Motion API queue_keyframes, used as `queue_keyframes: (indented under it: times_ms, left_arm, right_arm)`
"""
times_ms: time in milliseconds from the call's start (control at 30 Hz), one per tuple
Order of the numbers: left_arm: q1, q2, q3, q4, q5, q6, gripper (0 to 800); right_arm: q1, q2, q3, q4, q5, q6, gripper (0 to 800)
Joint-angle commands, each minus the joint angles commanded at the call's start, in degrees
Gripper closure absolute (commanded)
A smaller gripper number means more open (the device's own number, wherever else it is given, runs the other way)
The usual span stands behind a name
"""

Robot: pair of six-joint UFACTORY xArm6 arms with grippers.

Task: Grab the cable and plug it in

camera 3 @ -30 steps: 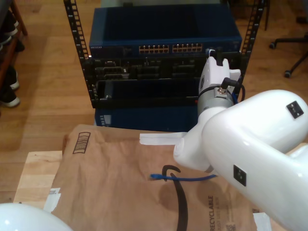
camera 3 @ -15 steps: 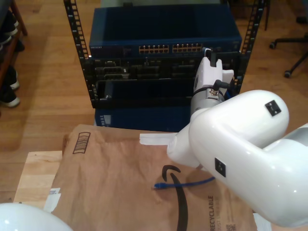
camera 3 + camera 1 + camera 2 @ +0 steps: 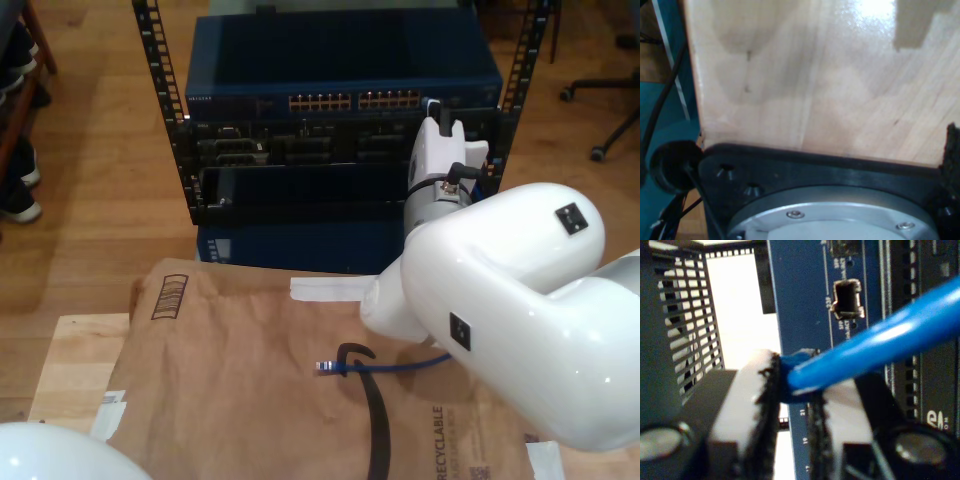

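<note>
The bright-blue cable [image 3: 880, 340] is pinched between the padded fingers [image 3: 752, 385] of my second gripper [image 3: 792, 375], which is shut on it. Just beyond stands the blue switch face [image 3: 800, 305] with an open port [image 3: 846, 300]. In the exterior view, my second gripper [image 3: 437, 108] is at the right end of the switch's port row [image 3: 355, 100]. The cable [image 3: 400, 366] trails from under the arm across the brown paper, and its free plug end [image 3: 324, 368] lies there. The first wrist view looks at a wooden board [image 3: 805, 75] and a black mounting plate [image 3: 815, 170].
The switch sits in a black rack with perforated rails [image 3: 160, 80] on a wooden floor. Brown paper [image 3: 230, 380] covers the wooden table [image 3: 70, 370]. A chair base [image 3: 600, 90] is at the exterior view's right, shoes [image 3: 15, 190] at its left. A white arm dome [image 3: 50, 455] is at its lower left.
The second arm has swayed slightly in front of the rack, first toward the exterior view's left, then partly back. The cable's free end slid a little on the paper.
</note>
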Motion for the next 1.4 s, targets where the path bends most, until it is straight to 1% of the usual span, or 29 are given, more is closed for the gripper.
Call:
queue_keyframes:
  times_ms: [133,233,1033,1400]
  left_arm:
    - [0.1,0.1,0.0,0.0,0.0,0.0,0]
    - [0.1,0.0,0.0,0.0,0.0,0.0,0]
    - [0.0,0.0,0.0,0.0,0.0,0.0,0]
    - [0.1,0.0,0.0,0.0,0.0,0.0,0]
  right_arm:
    - [-0.1,0.4,0.1,-1.9,0.0,0.0,800]
    - [-0.1,0.4,0.1,-2.4,-0.1,0.0,800]
    - [-0.7,1.2,-1.8,-3.0,0.0,0.0,800]
    - [-0.7,1.3,-1.7,-3.1,0.0,0.0,800]
